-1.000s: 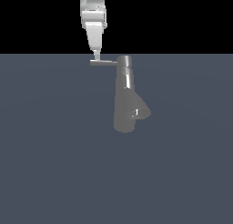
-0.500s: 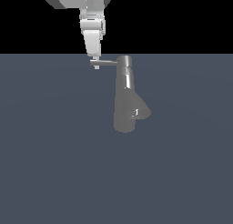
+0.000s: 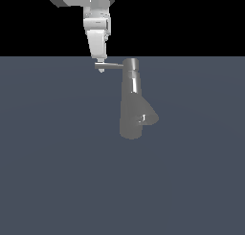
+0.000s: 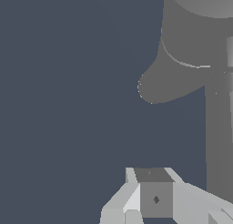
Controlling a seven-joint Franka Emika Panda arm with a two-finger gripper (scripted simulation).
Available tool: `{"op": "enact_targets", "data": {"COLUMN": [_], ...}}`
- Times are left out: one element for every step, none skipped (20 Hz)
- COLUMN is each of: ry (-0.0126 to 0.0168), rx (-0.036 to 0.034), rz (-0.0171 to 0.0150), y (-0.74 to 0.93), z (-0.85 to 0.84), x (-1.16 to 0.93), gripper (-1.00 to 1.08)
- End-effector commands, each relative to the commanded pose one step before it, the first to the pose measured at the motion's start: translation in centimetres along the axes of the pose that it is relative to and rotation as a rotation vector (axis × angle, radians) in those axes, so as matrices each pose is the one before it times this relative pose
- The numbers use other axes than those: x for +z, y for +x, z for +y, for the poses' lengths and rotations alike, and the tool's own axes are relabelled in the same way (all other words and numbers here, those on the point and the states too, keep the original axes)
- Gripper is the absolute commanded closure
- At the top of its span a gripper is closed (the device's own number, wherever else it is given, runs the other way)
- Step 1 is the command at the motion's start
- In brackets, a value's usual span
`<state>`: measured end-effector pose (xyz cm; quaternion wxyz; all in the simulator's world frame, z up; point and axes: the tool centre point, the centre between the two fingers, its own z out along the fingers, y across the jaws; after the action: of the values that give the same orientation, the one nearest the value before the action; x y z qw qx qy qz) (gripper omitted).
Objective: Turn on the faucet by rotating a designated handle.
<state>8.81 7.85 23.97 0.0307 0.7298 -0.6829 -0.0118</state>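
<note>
**Gripper at the tip of the handle, faucet waiting to be turned**

Here we are, looking at the faucet standing upright in the middle of the plain grey floor, its body widening toward the base and the stubby spout poking off low on the exterior view's right. From the top cap the handle runs out sideways toward the exterior view's left, a thin straight rod, far slimmer than the body.

The gripper hangs straight down from above, its tip right at the free end of that rod, touching it or very nearly so. From the wrist view the fingers sit close together with a grey block between them, but whether they are clamped on the rod or merely pressed beside it, I cannot tell.

How will it handle? My read: shiny metal, rigid, so it won't flex or crush, but it looks slick and narrow, easy to slide off. The faucet body seems fixed, so only the rod should swing around the cap. The far end, where the gripper is now, looks like the best spot: most leverage, least force. A steady sideways sweep following the arc ought to serve better than a hard shove.
</note>
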Motion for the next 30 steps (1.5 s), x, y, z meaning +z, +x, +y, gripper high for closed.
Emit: {"op": "enact_targets", "data": {"ry": [-0.00142,0.0,0.0,0.0,0.0,0.0,0.0,0.0,0.00021,0.0,0.0,0.0,0.0,0.0,0.0,0.0,0.0,0.0,0.0,0.0,0.0,0.0,0.0,0.01355,-0.00065,0.0,-0.00093,-0.00065,-0.00065,-0.00065], "rx": [-0.00023,0.0,0.0,0.0,0.0,0.0,0.0,0.0,0.00065,0.0,0.0,0.0,0.0,0.0,0.0,0.0,0.0,0.0,0.0,0.0,0.0,0.0,0.0,0.00488,-0.00022,0.0,-0.00031,-0.00022,-0.00022,-0.00022], "rz": [0.00024,0.0,0.0,0.0,0.0,0.0,0.0,0.0,-0.00006,0.0,0.0,0.0,0.0,0.0,0.0,0.0,0.0,0.0,0.0,0.0,0.0,0.0,0.0,-0.00018,-0.00002,0.0,-0.00002,-0.00001,-0.00001,-0.00001], "y": [-0.01,-0.002,-0.002,-0.002,-0.002,-0.002,-0.002,-0.002,0.04,-0.002,-0.002,-0.002,-0.002,-0.002,-0.002,-0.002,-0.002,-0.002,-0.002,-0.002,-0.002,-0.002,0.0,0.308,0.255,0.269,0.254,0.261,0.263,0.265], "z": [0.729,0.279,0.282,0.284,0.286,0.288,0.29,0.292,0.299,0.296,0.299,0.301,0.303,0.305,0.306,0.308,0.31,0.312,0.314,0.316,0.318,0.32,0.0,-0.66,0.284,0.305,0.28,0.29,0.292,0.294], "x": [-0.26,-0.114,-0.115,-0.116,-0.117,-0.118,-0.119,-0.12,-0.134,-0.122,-0.123,-0.124,-0.125,-0.126,-0.127,-0.128,-0.129,-0.13,-0.131,-0.132,-0.133,-0.135,0.0,-0.333,-0.082,-0.121,-0.069,-0.085,-0.086,-0.087], "gripper": [1.08,1.08,1.08,1.08,1.08,1.08,1.08,1.08,1.08,1.08,1.08,1.08,1.08,1.08,1.08,1.08,1.08,1.08,1.08,1.08,1.08,1.08,1.08,1.08,1.08,1.08,1.08,1.08,1.08,1.08]}}
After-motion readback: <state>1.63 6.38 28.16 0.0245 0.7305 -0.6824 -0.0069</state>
